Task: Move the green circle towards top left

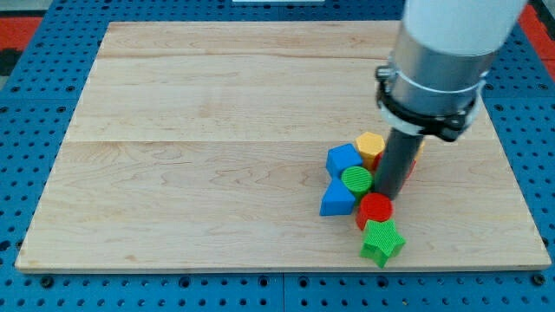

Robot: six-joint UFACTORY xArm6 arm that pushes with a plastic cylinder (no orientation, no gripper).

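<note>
The green circle [356, 180] lies in the cluster at the view's lower right. My tip [388, 195] stands just to its right, touching or nearly touching it. A blue block [343, 159] and a blue triangle [336, 200] sit on its left. A yellow block [370, 146] is above it. A red circle [375, 209] is below my tip, and a green star [381, 242] below that. Other blocks are hidden behind the rod.
The wooden board [208, 130] lies on a blue pegboard [17, 156]. The arm's grey body [438, 52] covers the board's upper right. A sliver of red and yellow shows at the rod's right side [413, 156].
</note>
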